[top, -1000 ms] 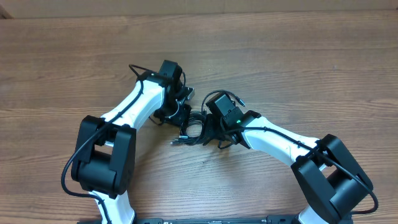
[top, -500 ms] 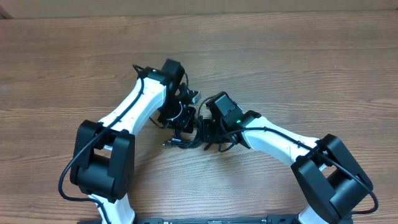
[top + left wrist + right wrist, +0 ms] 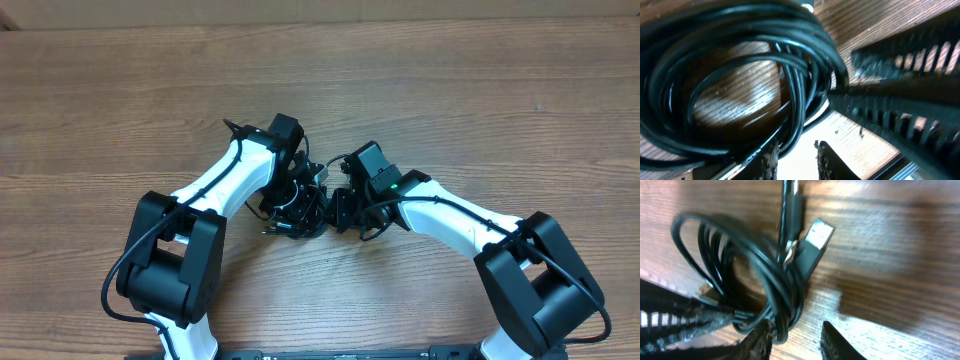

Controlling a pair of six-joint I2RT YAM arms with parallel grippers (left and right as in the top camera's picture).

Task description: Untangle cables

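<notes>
Left pincer [image 3: 796, 155] and right pincer [image 3: 795, 330], both slightly apart, flanked coiled thin black plastic-coated cables [image 3: 780, 295], with open brown wooden tabletop [image 3: 450, 100] stretching beyond them.

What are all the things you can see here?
thin black rubbery cables: one tangled coil, strands too bunched to count, black, on the table between the grippers.
flat silver-tipped black plug: one, black and silver, at the coil's edge.
brown wooden table: one, brown, under everything.
white-and-black robot arms: two, left and right, meeting mid-table.
left gripper: one, black, jaws apart, at the coil.
right gripper: one, black, jaws apart, at the coil.
</notes>
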